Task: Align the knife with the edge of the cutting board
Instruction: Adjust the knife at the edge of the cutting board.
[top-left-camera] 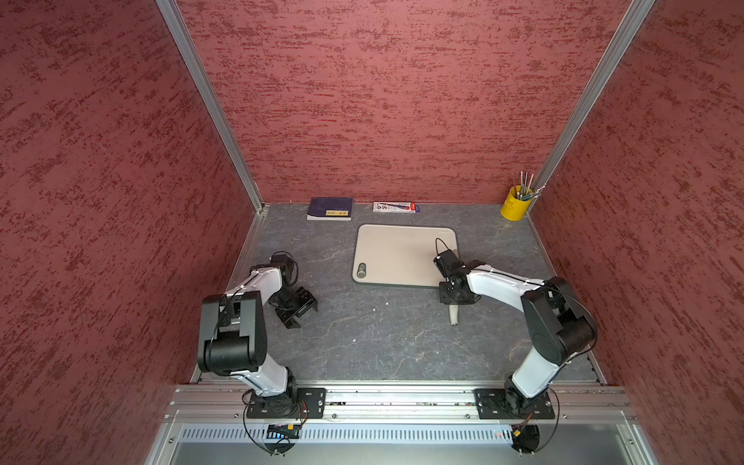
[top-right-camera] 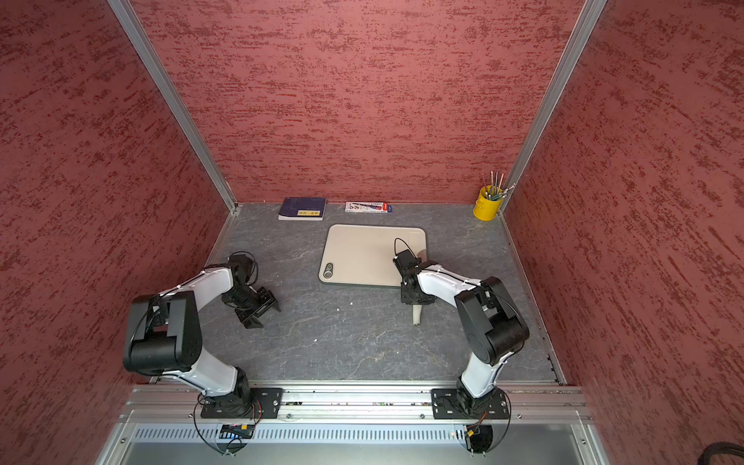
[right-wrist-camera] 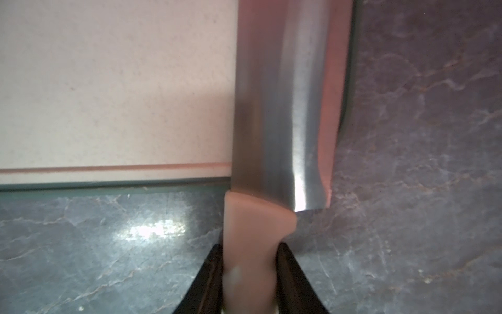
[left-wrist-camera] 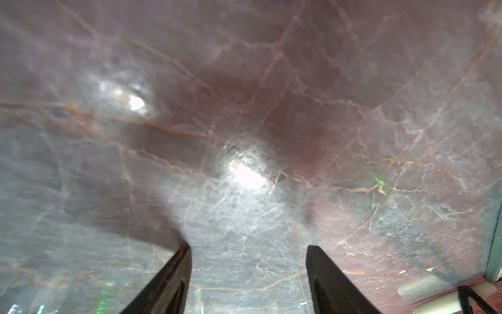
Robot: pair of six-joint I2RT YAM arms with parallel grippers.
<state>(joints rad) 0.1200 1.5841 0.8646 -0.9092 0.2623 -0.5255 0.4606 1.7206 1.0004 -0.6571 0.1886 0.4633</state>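
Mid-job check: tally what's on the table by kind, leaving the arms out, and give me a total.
knife: 1
cutting board: 1
dark blue book: 1
flat printed packet: 1
yellow cup: 1 (what stands in it is too thin to count)
Total: 5

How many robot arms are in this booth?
2. The left arm hangs over the tabletop, left gripper open. The right arm reaches the cutting board's near corner, right gripper shut on the knife handle.
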